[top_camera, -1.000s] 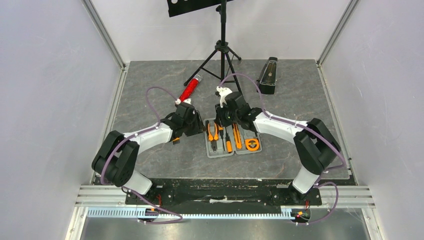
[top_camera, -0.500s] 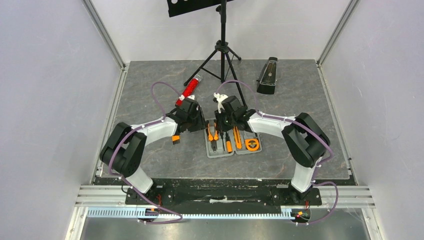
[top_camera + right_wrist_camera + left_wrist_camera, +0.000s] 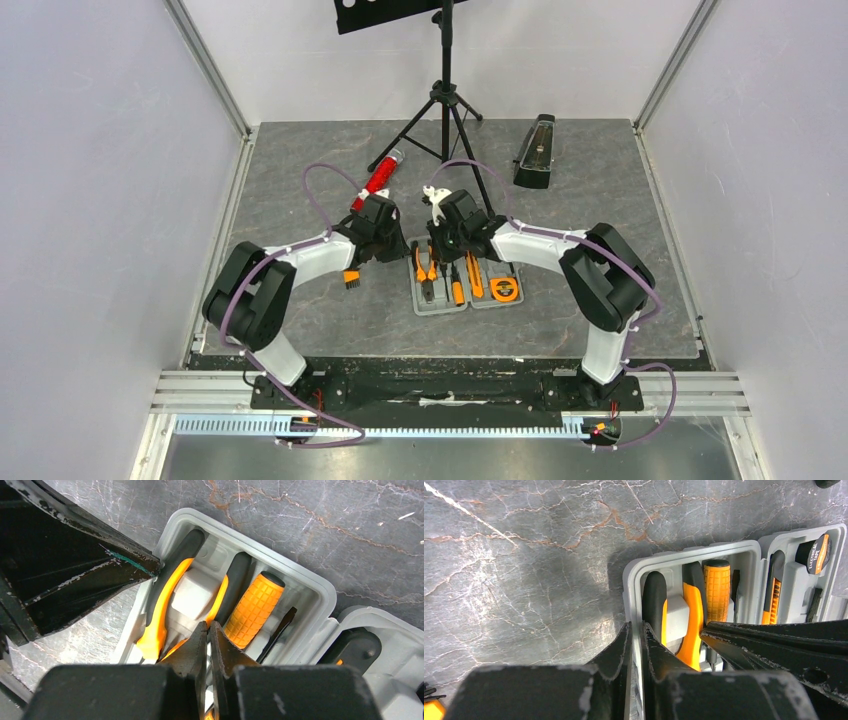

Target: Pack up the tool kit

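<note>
Left gripper [image 3: 636, 647] jaws pinch what looks like the left wall of the open grey case [image 3: 634, 575]. Right gripper [image 3: 207, 635] jaws are pressed together, tip on the pliers [image 3: 159, 615] inside that half.

Risk: the pinch tips or drags the case and unseats the pliers. The grippers, nearly touching, could clash.

Both arms [image 3: 300, 265] reach inward, elbows out, wrists pitched down over the case's far-left end.

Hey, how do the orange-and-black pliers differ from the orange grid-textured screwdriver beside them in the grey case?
The orange-and-black pliers have two curved two-tone handles; the orange grid-textured screwdriver has one straight handle with a black end. The pliers lie by the side wall; the screwdriver sits further in. Both rest in one half of the grey plastic case.
</note>
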Available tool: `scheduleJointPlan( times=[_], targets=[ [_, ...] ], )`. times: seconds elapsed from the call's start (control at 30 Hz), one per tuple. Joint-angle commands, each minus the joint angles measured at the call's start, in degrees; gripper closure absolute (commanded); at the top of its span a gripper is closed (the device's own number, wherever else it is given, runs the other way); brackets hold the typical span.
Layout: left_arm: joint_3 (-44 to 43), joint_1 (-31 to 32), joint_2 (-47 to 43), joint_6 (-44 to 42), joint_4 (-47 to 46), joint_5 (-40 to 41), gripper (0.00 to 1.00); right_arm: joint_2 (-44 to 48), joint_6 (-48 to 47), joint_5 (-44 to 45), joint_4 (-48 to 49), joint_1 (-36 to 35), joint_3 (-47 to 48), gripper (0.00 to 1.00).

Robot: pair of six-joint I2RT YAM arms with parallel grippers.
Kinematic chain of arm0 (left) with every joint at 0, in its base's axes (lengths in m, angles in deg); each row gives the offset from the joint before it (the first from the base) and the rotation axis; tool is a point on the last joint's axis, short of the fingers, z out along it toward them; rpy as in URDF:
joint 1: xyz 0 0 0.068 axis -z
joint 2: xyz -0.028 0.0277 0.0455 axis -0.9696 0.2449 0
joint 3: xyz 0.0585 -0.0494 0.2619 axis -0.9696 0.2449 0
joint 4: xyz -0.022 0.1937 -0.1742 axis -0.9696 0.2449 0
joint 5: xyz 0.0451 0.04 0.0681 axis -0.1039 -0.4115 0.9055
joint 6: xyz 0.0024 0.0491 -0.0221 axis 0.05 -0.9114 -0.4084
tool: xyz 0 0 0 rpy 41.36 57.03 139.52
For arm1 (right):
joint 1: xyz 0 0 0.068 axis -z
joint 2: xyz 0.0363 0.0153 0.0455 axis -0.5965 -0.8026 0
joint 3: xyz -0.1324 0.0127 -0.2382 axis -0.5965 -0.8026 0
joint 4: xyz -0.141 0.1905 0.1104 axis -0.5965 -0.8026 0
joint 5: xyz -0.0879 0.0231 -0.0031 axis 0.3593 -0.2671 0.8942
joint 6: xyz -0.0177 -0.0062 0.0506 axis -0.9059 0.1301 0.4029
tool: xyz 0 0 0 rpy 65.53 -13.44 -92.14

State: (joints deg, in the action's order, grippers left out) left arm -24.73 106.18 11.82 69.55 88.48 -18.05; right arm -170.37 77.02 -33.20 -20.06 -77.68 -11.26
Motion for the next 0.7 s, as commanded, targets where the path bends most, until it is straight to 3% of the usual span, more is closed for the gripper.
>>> scheduleJointPlan(
  times=[0.0,0.4,0.67],
  targets=[
    [1.50,0.68,4.86,-3.42,9.06,-0.18,0.90,-2.66,-3.46,4.13,-5.43,-1.84,1.45,0.95],
    [4.28,2.35,-9.40,1.23,2.97,-5.87,0.87,5.40,-2.82,-2.19,-5.98,-2.28,6.79,0.86],
    [12.44,-2.31,-17.89,9.31,-4.57,-3.75,0.77,3.88,0.65,-8.63,-6.09,-2.51,5.82,0.85]
  ],
)
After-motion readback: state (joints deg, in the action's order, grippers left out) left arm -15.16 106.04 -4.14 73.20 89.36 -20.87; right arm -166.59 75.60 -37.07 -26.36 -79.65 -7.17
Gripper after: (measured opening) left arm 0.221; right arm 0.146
